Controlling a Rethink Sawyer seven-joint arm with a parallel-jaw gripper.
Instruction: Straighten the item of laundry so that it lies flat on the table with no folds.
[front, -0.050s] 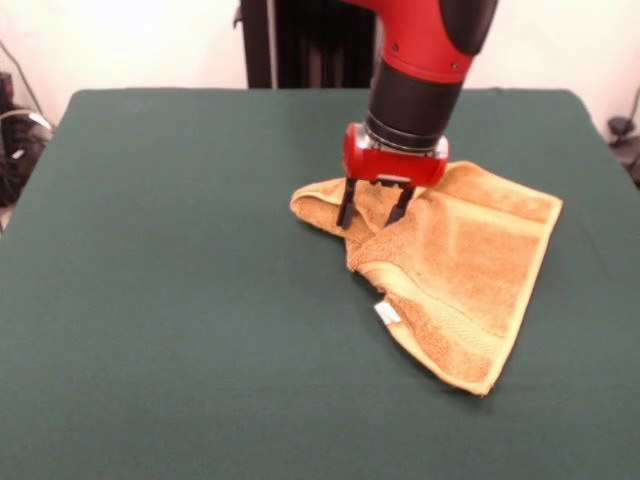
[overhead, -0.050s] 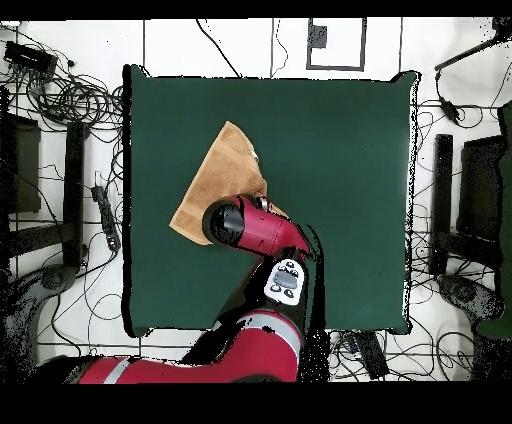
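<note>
Towel (front, -0.050s: 455, 275) on green bench (front, -0.050s: 180, 300), right of centre, near corner pointed, white tag (front, -0.050s: 386, 313) showing, left side folded over. Gripper (front, -0.050s: 374, 214) jaws spread, straddling the bunched far-left fold. Best: pinch low, drag outward left, keep flat.

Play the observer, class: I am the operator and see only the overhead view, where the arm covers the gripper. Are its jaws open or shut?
Observer: In the front view the gripper has its jaws apart, so it is open.
Operator: Are they on the towel?
Observer: Their tips come down onto the towel at its rumpled end. I cannot tell whether they press it.
Operator: Is the cloth there flat?
Observer: No. A flap is doubled over there, and a white tag shows at the folded edge.
</note>
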